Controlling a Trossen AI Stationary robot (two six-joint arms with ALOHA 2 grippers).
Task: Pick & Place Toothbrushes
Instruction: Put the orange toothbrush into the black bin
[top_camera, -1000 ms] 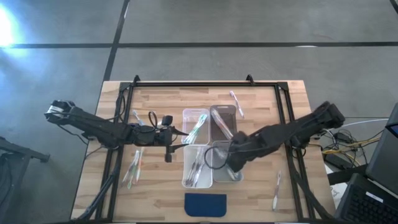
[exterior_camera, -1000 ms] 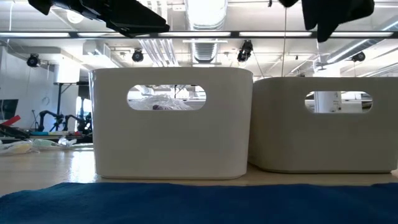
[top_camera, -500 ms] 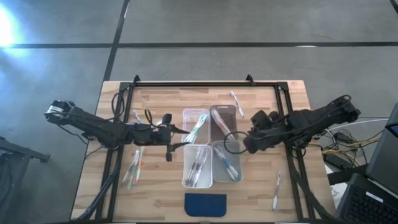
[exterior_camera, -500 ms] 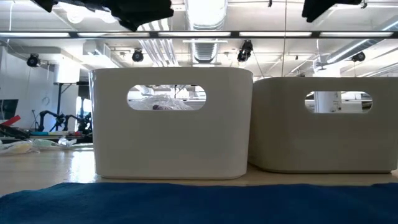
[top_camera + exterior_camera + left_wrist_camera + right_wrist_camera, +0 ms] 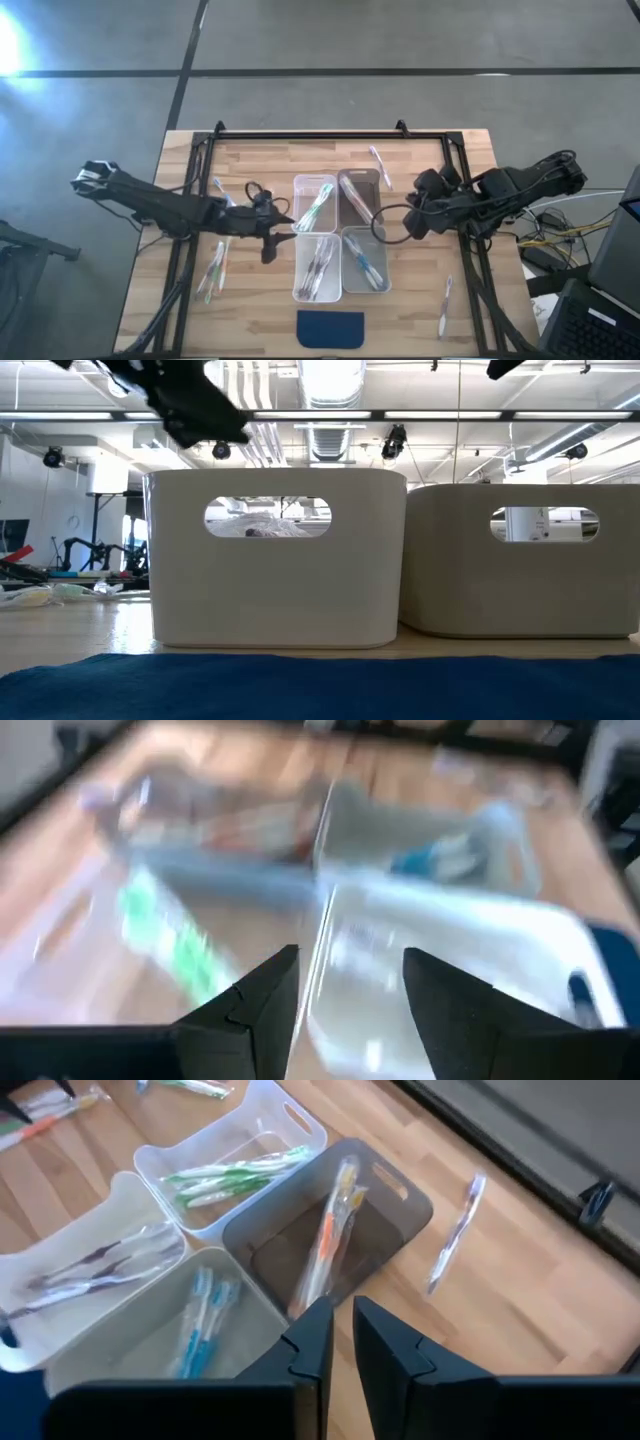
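Four clear bins sit in a two-by-two block at the middle of the high view. The upper-left bin (image 5: 314, 197) holds green-accented toothbrushes (image 5: 232, 1176) lying on a diagonal, lower left to upper right in the high view. The upper-right, greyer bin (image 5: 359, 193) holds orange-accented toothbrushes (image 5: 328, 1240) with their long axis running roughly along the bin's length. The lower-left bin (image 5: 316, 268) holds dark, purplish brushes (image 5: 95, 1270), and the lower-right bin (image 5: 363, 262) holds blue-accented brushes (image 5: 203, 1320), both sets lying lengthwise in their bins.

Loose toothbrushes lie on the wooden table (image 5: 260, 320): a cluster at the left (image 5: 214, 268) pointing mostly up and down the frame, one (image 5: 380, 166) above the bins tilted on a diagonal, and one (image 5: 444, 306) at the lower right, nearly vertical in the frame. A dark blue pad (image 5: 331, 328) lies below the bins.

The left gripper (image 5: 270, 232) hovers just left of the bins, its fingers spread with nothing between them. The right gripper (image 5: 410, 218) hangs just right of the upper-right bin, its fingers drawn close with a narrow gap and nothing between them.
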